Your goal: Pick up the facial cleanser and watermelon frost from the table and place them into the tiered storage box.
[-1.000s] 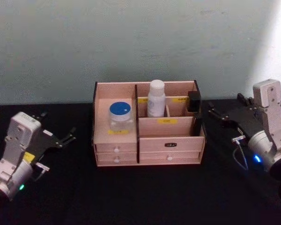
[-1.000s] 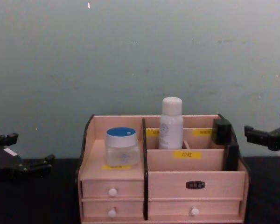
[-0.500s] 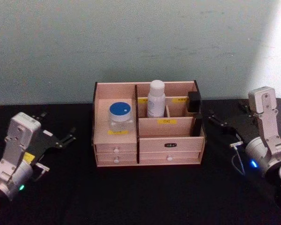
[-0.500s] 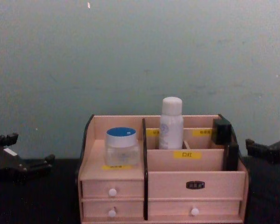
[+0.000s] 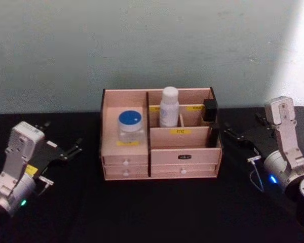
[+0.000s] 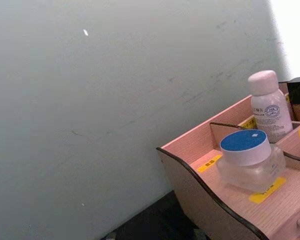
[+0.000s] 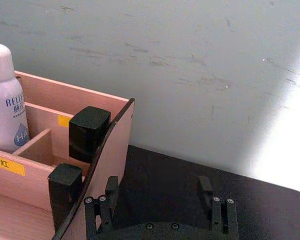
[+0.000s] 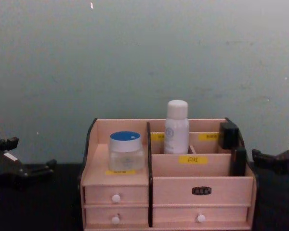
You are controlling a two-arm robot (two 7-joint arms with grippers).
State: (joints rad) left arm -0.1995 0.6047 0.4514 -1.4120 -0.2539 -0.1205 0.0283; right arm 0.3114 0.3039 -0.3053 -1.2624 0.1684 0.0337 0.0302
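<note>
The tiered storage box [image 5: 182, 157] stands mid-table on the black cloth, and also shows as the box [image 8: 173, 180]. A clear jar with a blue lid [image 5: 130, 124] sits on its left shelf. A white bottle [image 5: 168, 107] stands in a back compartment. I cannot tell which of them is the facial cleanser and which the watermelon frost. My left gripper [image 5: 63, 137] rests open and empty left of the box. My right gripper [image 5: 243, 129] is open and empty just right of the box, its fingers [image 7: 106, 199] beside the box's black side edge.
A black block [image 5: 210, 109] sits in the box's back right compartment, seen close in the right wrist view as the block [image 7: 89, 132]. A pale wall [image 5: 152, 45] rises right behind the table. The black tabletop [image 5: 157, 207] stretches in front of the box.
My right arm has lowered a little, still just off the box's right side. The left arm, the jar and the bottle have not moved.
</note>
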